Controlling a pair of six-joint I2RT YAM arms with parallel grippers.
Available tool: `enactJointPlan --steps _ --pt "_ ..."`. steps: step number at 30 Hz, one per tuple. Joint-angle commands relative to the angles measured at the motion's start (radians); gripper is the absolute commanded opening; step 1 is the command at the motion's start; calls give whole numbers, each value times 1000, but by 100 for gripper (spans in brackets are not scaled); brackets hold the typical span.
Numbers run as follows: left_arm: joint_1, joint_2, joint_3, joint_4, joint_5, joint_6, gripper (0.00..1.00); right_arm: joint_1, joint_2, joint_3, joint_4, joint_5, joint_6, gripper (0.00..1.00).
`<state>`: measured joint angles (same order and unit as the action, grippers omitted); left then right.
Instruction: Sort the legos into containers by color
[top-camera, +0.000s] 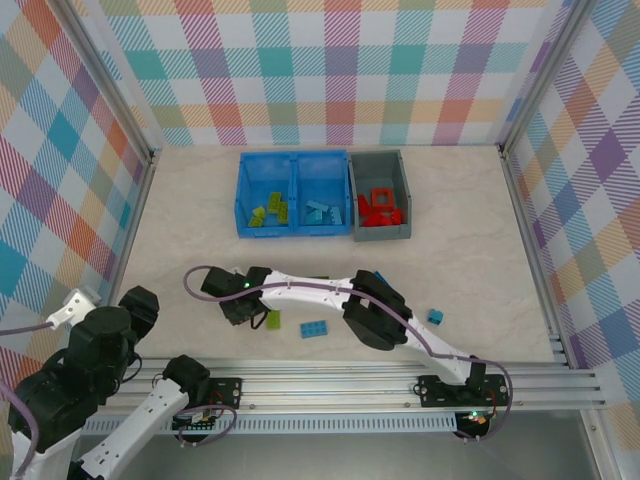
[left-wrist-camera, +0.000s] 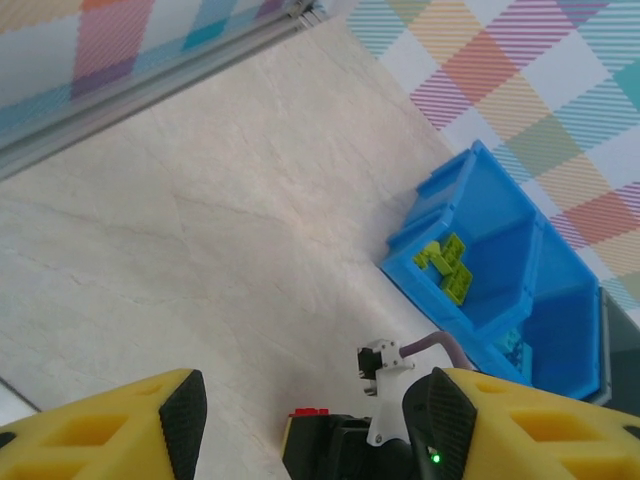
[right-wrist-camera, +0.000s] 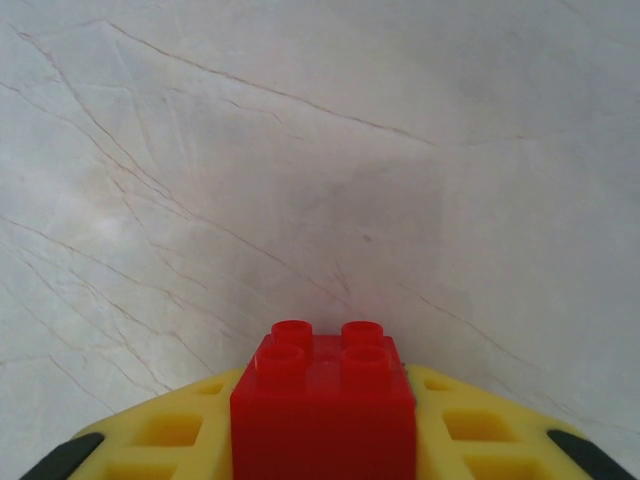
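My right gripper (right-wrist-camera: 322, 445) is shut on a red four-stud brick (right-wrist-camera: 322, 400), low over bare table. From above, that right gripper (top-camera: 238, 298) sits left of centre. My left gripper (left-wrist-camera: 310, 425) is open, its black pads (left-wrist-camera: 183, 405) wide apart, looking down on the right gripper and the red brick (left-wrist-camera: 308, 411). A lime brick (top-camera: 272, 320) and two light blue bricks (top-camera: 315, 329) (top-camera: 436, 317) lie loose on the table. The blue bin (top-camera: 244, 190) holds lime bricks (top-camera: 270, 212) on its left and light blue bricks (top-camera: 320, 212) on its right. The grey bin (top-camera: 400, 165) holds red bricks (top-camera: 380, 207).
The left arm (top-camera: 95, 355) is folded at the near left corner. The right arm's elbow (top-camera: 372, 310) and purple cable stretch across the table's front. Metal rails and checked walls close in the table on three sides. The blue bin (left-wrist-camera: 500, 230) is to the right in the left wrist view.
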<state>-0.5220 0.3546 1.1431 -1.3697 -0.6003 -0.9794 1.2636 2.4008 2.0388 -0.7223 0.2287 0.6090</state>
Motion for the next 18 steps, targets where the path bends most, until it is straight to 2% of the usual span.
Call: enactJointPlan --steps 1,6,10,12,14,18 --pt "-4 60 -39 160 145 97 63 -2 -174 -81 21 71 -24 31" --pt "-3 224 -70 401 451 190 65 -94 -490 -350 87 116 -27 31" --pt "-13 430 -63 618 687 200 64 -279 -738 -557 91 87 -36 32" --pt "-65 531 -34 696 696 209 64 -384 -822 -618 88 71 -60 33" --pt "-149 630 11 751 641 233 64 -501 -857 -642 81 36 -84 34" --pt "-296 860 121 843 557 275 64 -697 -805 -586 79 -19 -130 34"
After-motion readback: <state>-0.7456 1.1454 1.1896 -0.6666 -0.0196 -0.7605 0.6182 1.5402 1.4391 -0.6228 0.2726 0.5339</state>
